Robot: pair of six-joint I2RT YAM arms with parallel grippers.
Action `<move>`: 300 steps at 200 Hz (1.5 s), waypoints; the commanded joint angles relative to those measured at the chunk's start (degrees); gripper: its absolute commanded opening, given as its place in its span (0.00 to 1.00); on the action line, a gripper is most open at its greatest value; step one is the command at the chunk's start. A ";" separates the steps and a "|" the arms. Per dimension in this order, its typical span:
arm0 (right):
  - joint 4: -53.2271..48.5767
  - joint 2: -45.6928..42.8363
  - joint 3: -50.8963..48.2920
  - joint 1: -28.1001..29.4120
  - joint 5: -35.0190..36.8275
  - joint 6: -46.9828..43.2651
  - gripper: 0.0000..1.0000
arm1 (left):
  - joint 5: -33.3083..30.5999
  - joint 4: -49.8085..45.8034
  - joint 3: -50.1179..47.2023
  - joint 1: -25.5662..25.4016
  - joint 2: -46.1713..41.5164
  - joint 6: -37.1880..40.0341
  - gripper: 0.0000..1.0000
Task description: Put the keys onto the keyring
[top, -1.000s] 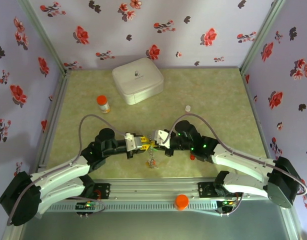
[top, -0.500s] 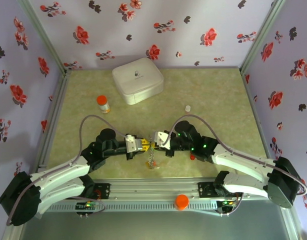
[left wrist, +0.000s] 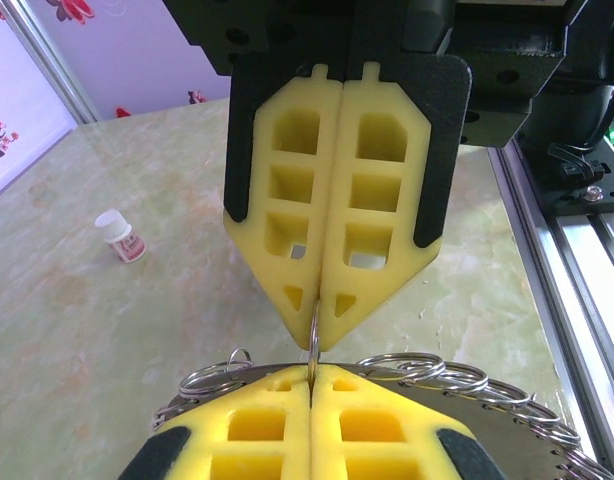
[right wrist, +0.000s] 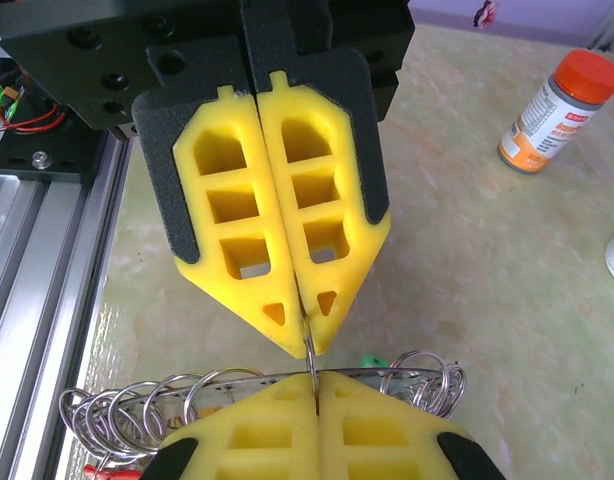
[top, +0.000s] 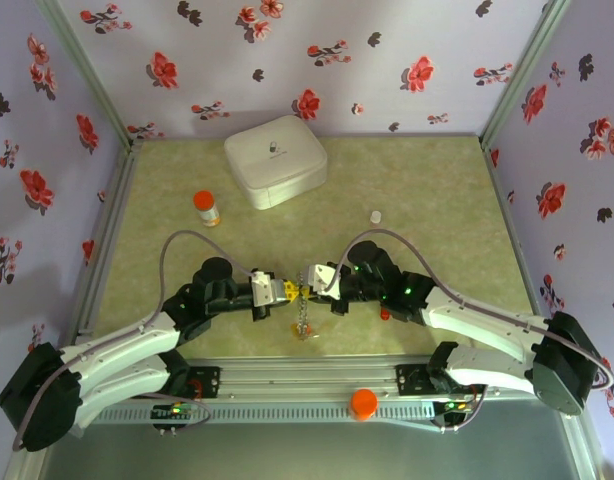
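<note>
As they meet tip to tip, left pincer (left wrist: pixel 312 375) and right pincer (right wrist: pixel 314 380) both clench one keyring (left wrist: pixel 507 410).

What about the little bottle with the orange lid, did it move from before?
No. The orange-capped pill bottle stands in the same spot, left of the white case, near the table's left rail.
</note>
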 commanded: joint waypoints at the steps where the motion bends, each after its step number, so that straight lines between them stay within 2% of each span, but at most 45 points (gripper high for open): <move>1: 0.89 -0.18 2.39 0.10 -1.38 -0.52 0.00 | 0.48 1.40 0.80 -0.70 -0.40 1.05 0.00; 27: 0.27 -0.36 2.45 0.04 -1.44 -0.52 0.00 | 0.54 1.40 0.79 -0.72 -0.42 1.18 0.00; 39: 0.25 -0.21 2.54 0.05 -1.91 -0.57 0.00 | 0.52 1.57 0.79 -0.72 -0.08 1.14 0.10; 60: 0.59 0.19 2.97 0.03 -2.21 -0.43 0.00 | 0.53 1.73 1.08 -0.89 0.42 1.13 0.13; 86: 0.58 0.91 3.41 0.11 -2.70 -0.45 0.00 | 0.49 2.01 1.23 -0.90 0.74 1.16 0.11; 126: 0.80 0.75 3.14 0.06 -1.99 0.11 0.00 | 0.41 2.01 1.08 -0.99 0.26 1.17 0.00; 138: 1.21 -0.03 2.61 -0.04 -0.69 1.13 0.16 | 0.14 2.01 0.97 -1.03 -0.04 1.16 0.00; 146: 1.33 -0.87 2.04 -0.29 0.09 1.78 0.23 | -0.31 2.06 0.82 -0.94 -0.22 1.05 0.00; 157: 1.25 -2.27 1.35 -0.88 0.84 3.01 0.29 | -1.18 2.31 0.73 -0.99 -0.61 0.48 0.00; 174: 1.13 -5.29 0.00 -2.32 1.89 6.74 0.33 | -3.44 3.72 0.32 -0.99 -1.00 -1.20 0.00; 187: 1.45 -7.92 -1.04 -3.04 3.55 11.11 0.36 | -6.27 5.70 -0.07 -1.07 -1.02 -3.74 0.00; 202: 1.65 -10.69 -1.36 -3.20 8.23 19.15 0.39 | -12.40 8.52 -0.02 -1.23 -0.62 -8.72 0.00; 222: 2.34 -12.00 0.10 -3.21 18.50 37.86 0.37 | -20.59 12.58 0.71 -1.50 0.79 -16.54 0.00; 241: -6.99 -9.45 7.11 -3.14 26.46 57.02 0.36 | -29.60 15.90 2.28 -2.11 2.72 -22.82 0.00; 253: -14.34 -6.23 13.39 -3.14 26.34 63.61 0.35 | -34.96 17.32 3.57 -2.52 4.38 -26.99 0.00; 264: -19.20 -2.95 18.58 -3.16 24.75 67.65 0.35 | -37.14 18.63 4.61 -2.90 5.99 -28.10 0.00; 300: -24.44 3.85 27.32 -3.15 23.66 77.48 0.40 | -43.33 28.30 5.13 -6.73 12.57 -23.09 0.00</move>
